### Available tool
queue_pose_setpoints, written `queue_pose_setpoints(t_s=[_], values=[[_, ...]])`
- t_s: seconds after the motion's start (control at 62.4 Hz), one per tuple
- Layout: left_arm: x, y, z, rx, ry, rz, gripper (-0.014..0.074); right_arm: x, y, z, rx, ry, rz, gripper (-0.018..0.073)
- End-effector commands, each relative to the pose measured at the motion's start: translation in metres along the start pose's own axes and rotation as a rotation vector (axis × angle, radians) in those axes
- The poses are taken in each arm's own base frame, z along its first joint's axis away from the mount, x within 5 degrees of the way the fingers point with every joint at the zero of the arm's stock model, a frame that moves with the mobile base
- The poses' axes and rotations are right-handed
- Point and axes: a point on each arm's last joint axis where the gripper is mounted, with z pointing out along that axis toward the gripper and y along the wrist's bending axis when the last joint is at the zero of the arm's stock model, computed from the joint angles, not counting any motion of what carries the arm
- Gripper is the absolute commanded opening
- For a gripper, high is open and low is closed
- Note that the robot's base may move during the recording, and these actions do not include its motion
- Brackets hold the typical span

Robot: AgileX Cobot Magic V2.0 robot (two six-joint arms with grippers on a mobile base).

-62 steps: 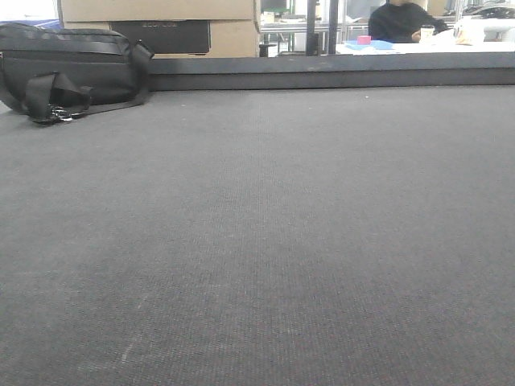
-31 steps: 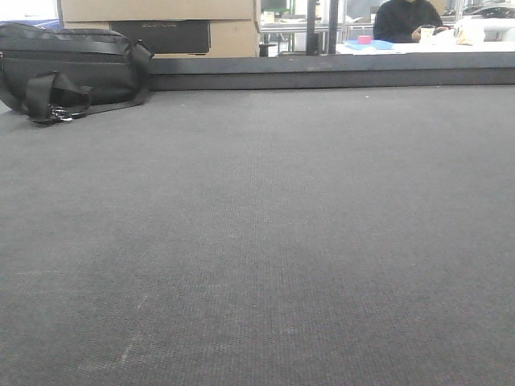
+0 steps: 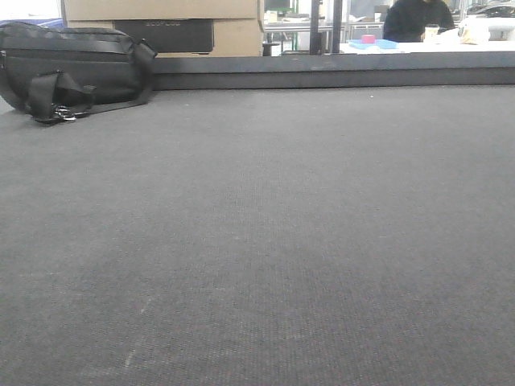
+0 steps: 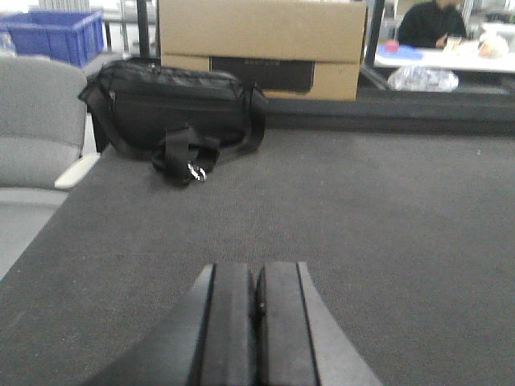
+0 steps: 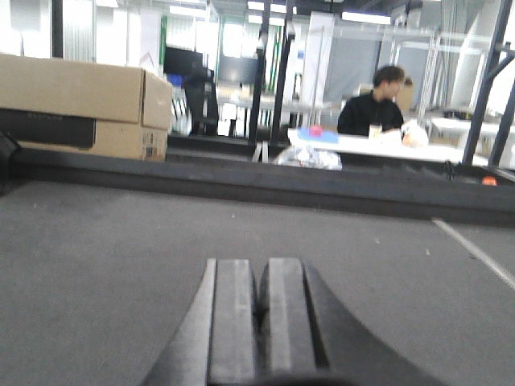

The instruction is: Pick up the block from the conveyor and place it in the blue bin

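Waiting for a block looks to be the step in hand; the conveyor (image 3: pixel 265 241) shows none in any view, only a black bag (image 4: pixel 169 108) at its far left; the left gripper (image 4: pixel 257 277) and right gripper (image 5: pixel 260 277) hover low, jaws pressed together, empty; the blue bin (image 4: pixel 56 32) stands beyond the bag; next, one gripper must open once a block appears
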Motion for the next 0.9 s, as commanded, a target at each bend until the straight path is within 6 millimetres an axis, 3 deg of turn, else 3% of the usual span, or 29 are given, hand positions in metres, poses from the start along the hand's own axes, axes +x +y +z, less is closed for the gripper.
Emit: queue_pose_setpoints(t_s=[0.0, 0.208, 0.449, 0.657, 0.882], values=[[-0.022, 0.0, 0.016, -0.005, 0.085, -0.008, -0.0111, -0.01, -0.001, 0.007, -0.001, 0.135, -0.014, -0.0162], [-0.047, 0.001, 0.081, 0.0, 0.49, -0.012, -0.0111, -0.027, 0.004, 0.048, -0.053, 0.496, 0.136, -0.0162], [-0.041, 0.002, 0.141, -0.002, 0.661, -0.016, -0.0111, -0.032, 0.006, 0.104, -0.069, 0.928, 0.129, -0.0162], [-0.023, 0.002, 0.165, 0.001, 0.765, -0.027, -0.0111, -0.03, 0.002, 0.147, -0.049, 1.163, 0.071, -0.0162], [-0.02, 0.0, 0.167, 0.015, 0.793, -0.057, -0.0111, -0.011, 0.002, 0.173, -0.043, 1.364, 0.048, -0.0162]])
